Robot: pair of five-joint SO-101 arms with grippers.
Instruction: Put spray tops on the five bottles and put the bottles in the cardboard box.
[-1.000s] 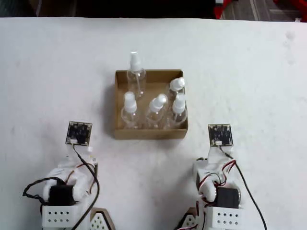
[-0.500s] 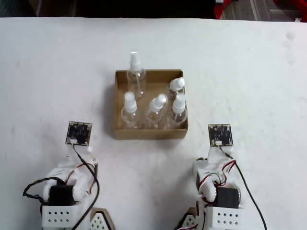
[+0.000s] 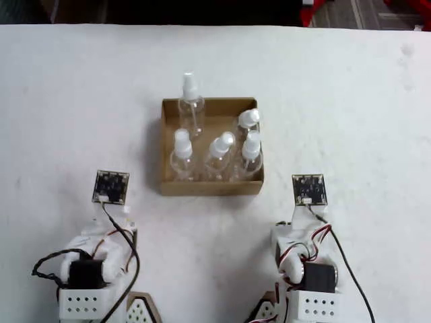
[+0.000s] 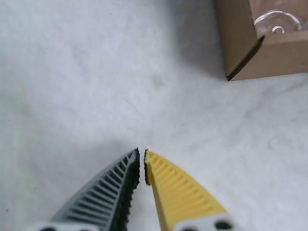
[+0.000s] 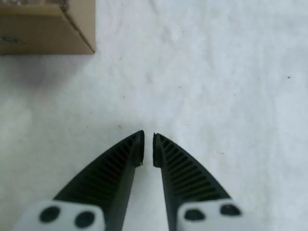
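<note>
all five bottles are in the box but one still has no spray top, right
Not quite. All five bottles are in the box, but every one has a spray top; the high view shows a white top on each.

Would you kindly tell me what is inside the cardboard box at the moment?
The cardboard box holds five clear bottles, all upright, each with a white spray top. They cover much of the box floor, so anything beneath them cannot be seen.

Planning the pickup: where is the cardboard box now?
In the high view the cardboard box, holding five spray bottles, sits on the table ahead of and between the left gripper and right gripper.
</note>
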